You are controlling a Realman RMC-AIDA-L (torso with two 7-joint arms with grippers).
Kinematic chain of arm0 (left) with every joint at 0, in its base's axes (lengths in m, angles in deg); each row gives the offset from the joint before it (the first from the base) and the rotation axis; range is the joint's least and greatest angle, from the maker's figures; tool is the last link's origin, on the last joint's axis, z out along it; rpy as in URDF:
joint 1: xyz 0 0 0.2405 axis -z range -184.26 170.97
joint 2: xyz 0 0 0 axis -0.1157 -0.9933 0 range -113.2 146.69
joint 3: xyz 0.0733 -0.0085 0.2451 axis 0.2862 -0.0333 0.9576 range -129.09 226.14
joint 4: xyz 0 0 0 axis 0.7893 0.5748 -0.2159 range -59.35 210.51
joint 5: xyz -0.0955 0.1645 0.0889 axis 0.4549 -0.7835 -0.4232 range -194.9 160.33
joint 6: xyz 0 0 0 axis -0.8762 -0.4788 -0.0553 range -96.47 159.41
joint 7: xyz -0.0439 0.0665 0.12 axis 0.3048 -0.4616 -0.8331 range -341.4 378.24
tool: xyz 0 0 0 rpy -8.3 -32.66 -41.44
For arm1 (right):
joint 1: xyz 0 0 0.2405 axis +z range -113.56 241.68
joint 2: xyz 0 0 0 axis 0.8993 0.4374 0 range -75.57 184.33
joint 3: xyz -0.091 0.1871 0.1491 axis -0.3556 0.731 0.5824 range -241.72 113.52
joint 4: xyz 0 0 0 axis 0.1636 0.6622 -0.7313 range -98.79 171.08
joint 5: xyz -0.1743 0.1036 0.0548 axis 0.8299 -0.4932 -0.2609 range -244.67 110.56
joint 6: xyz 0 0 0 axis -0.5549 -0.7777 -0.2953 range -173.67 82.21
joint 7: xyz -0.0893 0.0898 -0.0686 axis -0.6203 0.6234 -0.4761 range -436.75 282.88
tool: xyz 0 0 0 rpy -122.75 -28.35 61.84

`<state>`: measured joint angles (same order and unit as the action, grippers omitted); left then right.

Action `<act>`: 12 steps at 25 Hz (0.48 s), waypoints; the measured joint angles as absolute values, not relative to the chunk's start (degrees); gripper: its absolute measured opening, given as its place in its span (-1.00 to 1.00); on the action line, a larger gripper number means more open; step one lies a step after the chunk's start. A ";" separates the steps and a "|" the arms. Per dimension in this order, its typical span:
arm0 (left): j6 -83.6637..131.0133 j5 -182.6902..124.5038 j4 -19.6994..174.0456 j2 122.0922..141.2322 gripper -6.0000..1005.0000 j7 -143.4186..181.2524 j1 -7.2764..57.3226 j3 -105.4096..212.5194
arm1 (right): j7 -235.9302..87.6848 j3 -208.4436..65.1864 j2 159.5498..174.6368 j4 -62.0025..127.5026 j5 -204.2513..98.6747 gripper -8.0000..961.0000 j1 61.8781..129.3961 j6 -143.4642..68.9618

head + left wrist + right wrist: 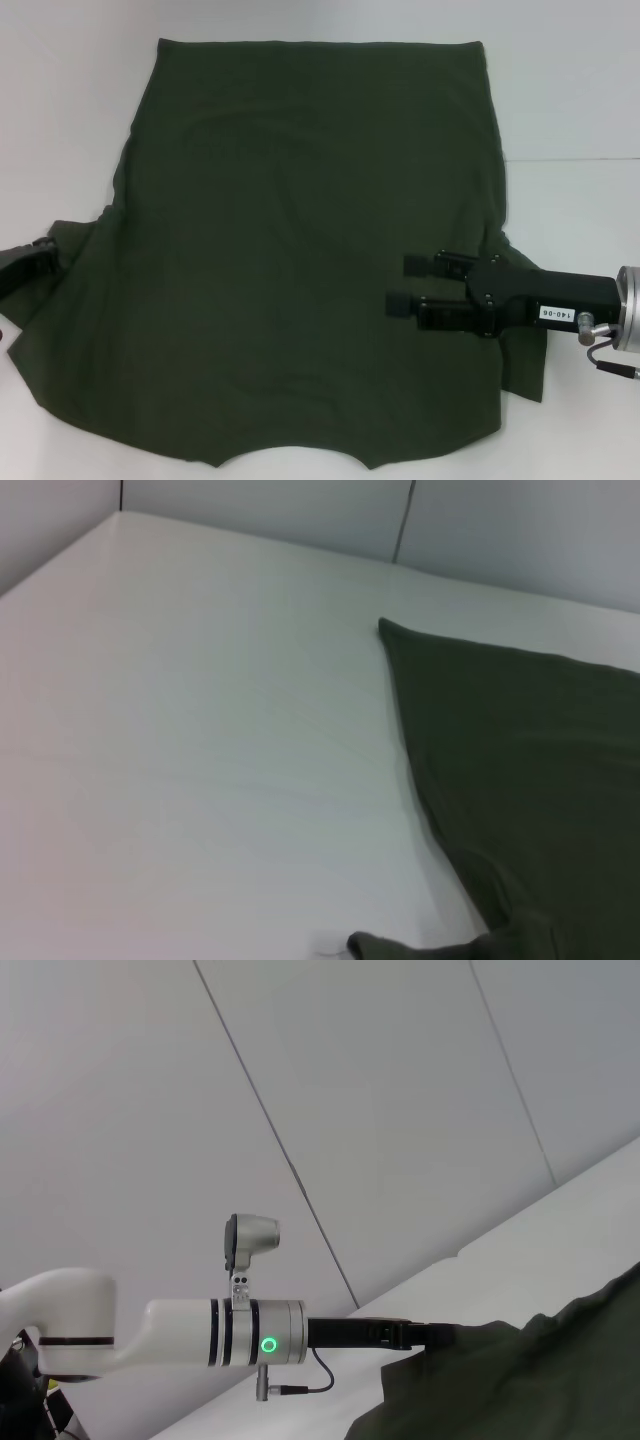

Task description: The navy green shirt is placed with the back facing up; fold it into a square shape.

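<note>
The navy green shirt (310,260) lies spread flat on the white table (70,110), plain back up, hem at the far side. It also shows in the left wrist view, where the shirt (530,770) meets bare table. My right gripper (398,284) hovers over the shirt's right side near the sleeve, pointing left, open with nothing between its fingers. My left gripper (28,266) sits at the left sleeve, mostly cut off by the picture edge. In the right wrist view the left gripper (390,1333) reaches the cloth edge of the shirt (530,1380).
White table surface (180,740) stretches to the left and far side of the shirt. Grey wall panels (380,1110) stand behind the table. The left arm's white forearm (190,1335) extends low over the table edge.
</note>
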<state>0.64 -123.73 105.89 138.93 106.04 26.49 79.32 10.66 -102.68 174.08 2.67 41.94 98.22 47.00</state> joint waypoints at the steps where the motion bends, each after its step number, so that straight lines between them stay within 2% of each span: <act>1: 0.63 -123.79 106.10 138.90 -0.97 106.04 26.49 79.32 | 10.63 -102.68 174.08 2.71 41.80 0.85 98.19 46.96; 12: 2.08 -123.89 109.56 138.33 -0.97 104.77 26.73 79.30 | 10.61 -102.77 174.08 3.96 41.65 0.85 98.20 46.27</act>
<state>2.08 -123.89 109.56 138.33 104.77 26.73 79.30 10.61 -102.77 174.08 3.96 41.65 98.20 46.27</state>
